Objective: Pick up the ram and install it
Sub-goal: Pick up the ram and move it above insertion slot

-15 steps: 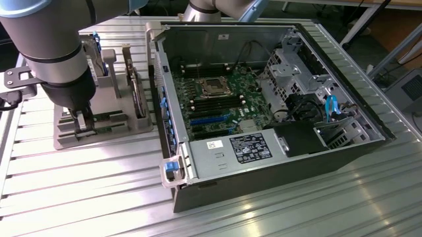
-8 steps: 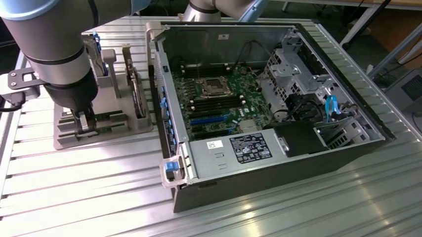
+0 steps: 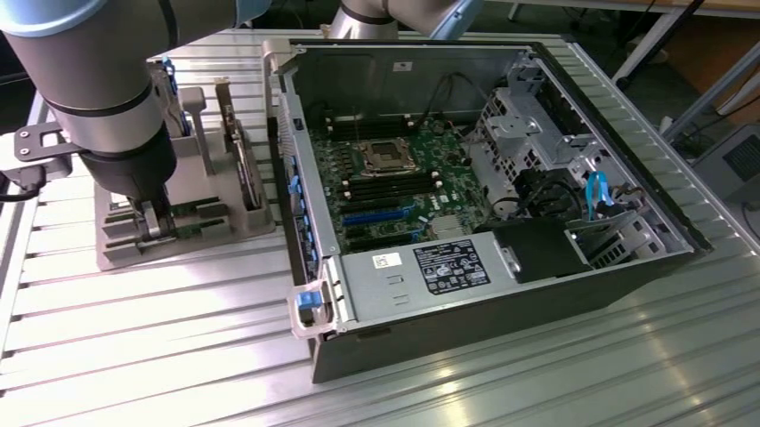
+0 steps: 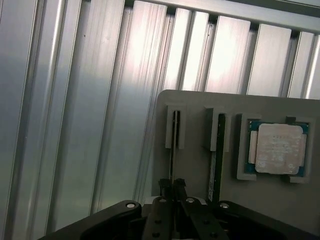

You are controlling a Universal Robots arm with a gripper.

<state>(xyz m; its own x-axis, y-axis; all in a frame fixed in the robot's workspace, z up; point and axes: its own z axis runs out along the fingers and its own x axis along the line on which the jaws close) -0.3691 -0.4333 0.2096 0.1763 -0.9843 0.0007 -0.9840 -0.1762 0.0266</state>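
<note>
Gripper point(image 4: 173, 184) is down over the grey holder point(image 3: 244, 222) that stands on the ribbed metal table point(image 3: 142, 356), at the exterior view's left of the open computer case point(image 3: 392, 64). In the wrist view its jaws are pinched shut on the top edge of the ram point(image 4: 175, 130), which stands on edge in a holder slot. A second stick point(image 4: 218, 150) stands in the neighbouring slot, with the silver processor chip point(image 4: 277, 148) in its recess beyond. The black power supply label point(image 3: 446, 265) carries white print too small to read.
</note>
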